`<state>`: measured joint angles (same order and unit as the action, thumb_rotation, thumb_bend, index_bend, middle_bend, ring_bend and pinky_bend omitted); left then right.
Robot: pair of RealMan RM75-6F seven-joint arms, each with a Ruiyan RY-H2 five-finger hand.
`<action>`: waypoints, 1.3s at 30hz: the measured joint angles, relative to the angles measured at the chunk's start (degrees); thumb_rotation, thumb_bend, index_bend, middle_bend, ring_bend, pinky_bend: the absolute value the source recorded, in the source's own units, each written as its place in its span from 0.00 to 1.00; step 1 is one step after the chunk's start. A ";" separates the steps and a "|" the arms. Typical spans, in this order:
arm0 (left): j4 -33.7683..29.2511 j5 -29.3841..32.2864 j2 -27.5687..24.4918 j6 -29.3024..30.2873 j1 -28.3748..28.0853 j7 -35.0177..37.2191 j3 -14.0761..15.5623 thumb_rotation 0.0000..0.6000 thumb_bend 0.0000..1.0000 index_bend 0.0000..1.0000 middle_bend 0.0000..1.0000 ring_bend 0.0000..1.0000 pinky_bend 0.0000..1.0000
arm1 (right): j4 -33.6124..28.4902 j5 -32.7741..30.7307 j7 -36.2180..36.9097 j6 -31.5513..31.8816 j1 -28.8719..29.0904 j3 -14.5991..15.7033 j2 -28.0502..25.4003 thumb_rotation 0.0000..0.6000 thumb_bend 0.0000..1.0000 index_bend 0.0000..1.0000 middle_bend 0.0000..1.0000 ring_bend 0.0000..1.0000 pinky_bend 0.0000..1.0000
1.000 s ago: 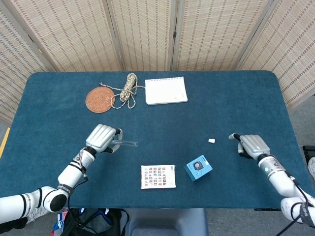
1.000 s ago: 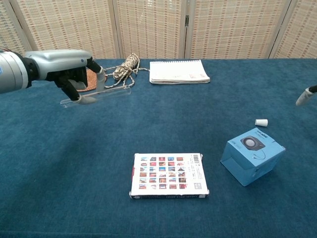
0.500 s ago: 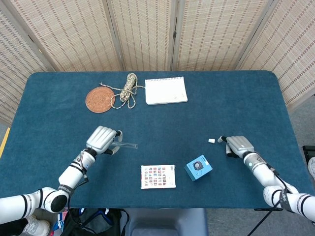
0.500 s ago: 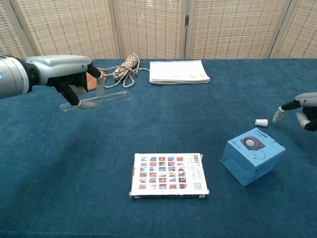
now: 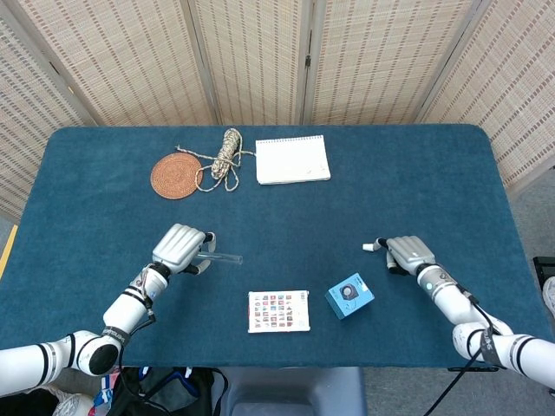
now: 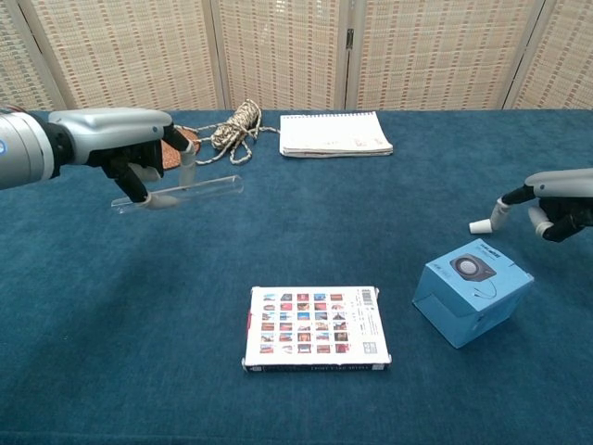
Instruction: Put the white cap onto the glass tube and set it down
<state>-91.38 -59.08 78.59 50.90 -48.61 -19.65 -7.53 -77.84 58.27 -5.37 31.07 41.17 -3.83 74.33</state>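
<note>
Across the blue counter (image 5: 416,173), little stirs besides the right arm. Off to the far side from both sets of fingers: a notebook (image 5: 292,159), a woven coaster (image 5: 176,176) and a rope bundle (image 5: 227,156), all untouched. Nearer, between the two hands, a picture card (image 5: 278,311) and a blue box (image 5: 350,296), also as before.

Left hand (image 5: 179,246): still raised, clenched around one end of the glass tube (image 6: 181,193), open end reaching out toward the right, roughly level. No real shift there over the last second.

Right hand (image 5: 406,253): swung in from the counter's edge and now at the white cap (image 6: 481,226), one fingertip touching it, just beyond the box. Not pinched, merely touched; fingers partly curled, cap apparently still down on the cloth. Just a fingertip nudging the cap so far, with capping and setting down all still ahead.
</note>
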 measured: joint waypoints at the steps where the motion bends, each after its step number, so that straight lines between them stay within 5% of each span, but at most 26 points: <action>1: 0.03 -0.07 0.02 0.00 0.01 -0.02 0.04 1.00 0.37 0.56 1.00 0.95 1.00 | -0.19 0.03 -0.10 0.15 0.13 -0.04 -0.05 1.00 1.00 0.22 1.00 1.00 1.00; 28: 0.07 -0.56 0.09 -0.18 -0.01 -0.02 0.13 1.00 0.37 0.56 1.00 0.95 1.00 | -5.87 -0.13 -2.02 6.32 0.39 0.56 -2.72 1.00 0.97 0.22 0.97 0.99 1.00; 30: 0.02 -0.57 -0.07 -0.14 0.06 0.07 0.11 1.00 0.37 0.56 1.00 0.95 1.00 | -7.41 0.25 -2.19 8.57 -0.34 0.43 -3.77 1.00 0.81 0.22 0.89 0.90 0.96; 33: -0.05 -0.57 -0.22 -0.13 0.14 0.12 0.13 1.00 0.37 0.56 1.00 0.95 1.00 | -10.01 1.04 -2.37 12.66 -1.80 0.13 -5.58 1.00 0.51 0.22 0.68 0.65 0.77; 39: -0.41 -0.48 -0.17 -0.22 0.13 -0.07 0.22 1.00 0.37 0.56 1.00 0.95 1.00 | -15.41 3.96 -2.64 20.99 -5.51 -0.41 -8.92 1.00 0.26 0.22 0.29 0.23 0.31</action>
<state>-91.79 -59.56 78.42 50.68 -48.48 -19.72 -7.31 -93.24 62.23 -8.01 52.06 35.66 -4.24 65.41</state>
